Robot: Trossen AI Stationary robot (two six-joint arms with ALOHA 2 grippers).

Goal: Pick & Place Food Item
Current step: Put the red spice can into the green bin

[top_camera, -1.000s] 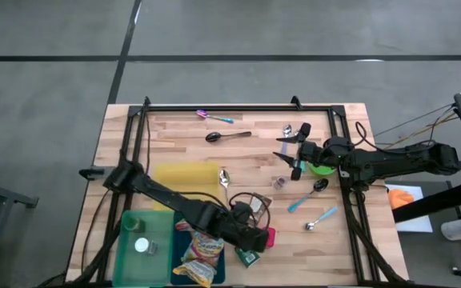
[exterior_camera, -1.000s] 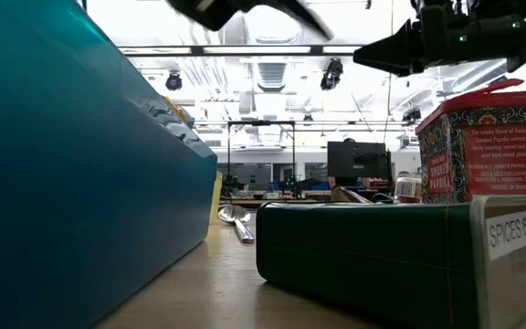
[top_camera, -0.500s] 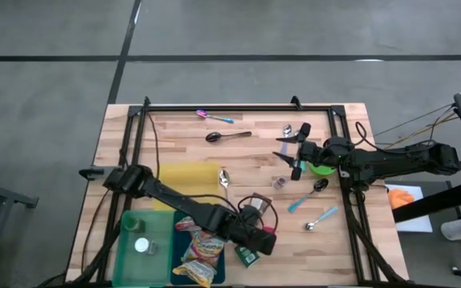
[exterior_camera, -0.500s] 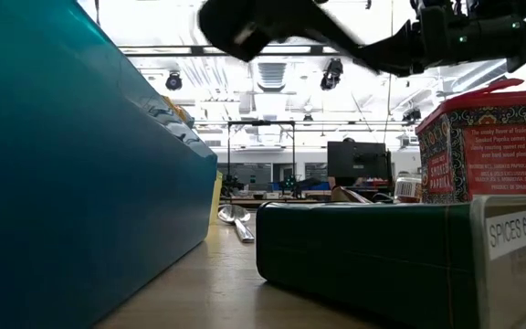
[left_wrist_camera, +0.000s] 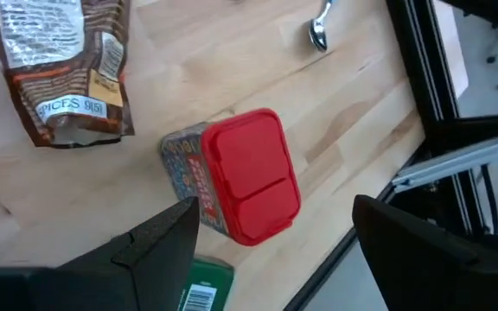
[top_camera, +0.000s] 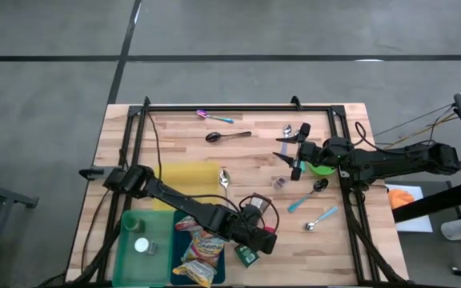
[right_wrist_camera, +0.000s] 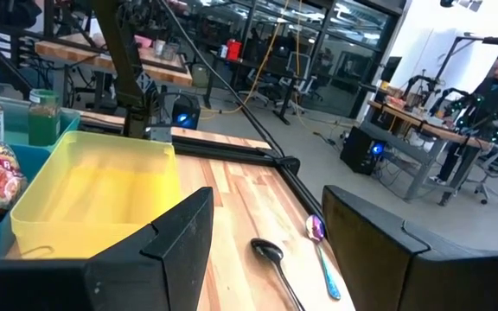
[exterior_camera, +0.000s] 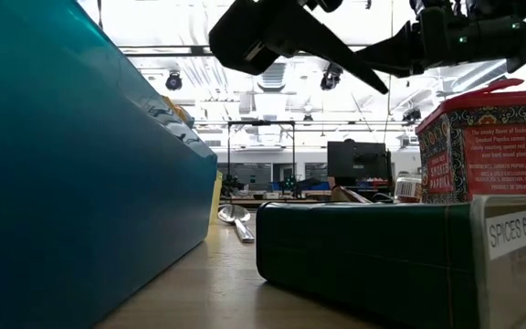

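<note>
A red-lidded spice tin (left_wrist_camera: pixel 242 177) stands upright on the wooden table near its front edge, also seen in the low view (exterior_camera: pixel 487 146). My left gripper (left_wrist_camera: pixel 277 207) hovers open just above it, one finger on either side, touching nothing; the high view shows the gripper (top_camera: pixel 262 238) covering the tin. A green tin (exterior_camera: pixel 373 251) lies flat on the table beside it. A brown spice bag (left_wrist_camera: pixel 63 69) lies flat a little farther back. My right gripper (top_camera: pixel 293 154) waits open over the table's right half, holding nothing.
A blue bin (top_camera: pixel 184 272) with snack bags and a green bin (top_camera: pixel 130 240) with jars stand at the near left, a yellow bin (top_camera: pixel 186 178) behind them. Several spoons (top_camera: pixel 229 136) lie scattered over the far and right parts. A black frame (top_camera: pixel 238 106) rims the table.
My left gripper has come down and shifted toward the table's right and near edge, over the red-lidded tin, staying open. The tins and the bag have not moved.
</note>
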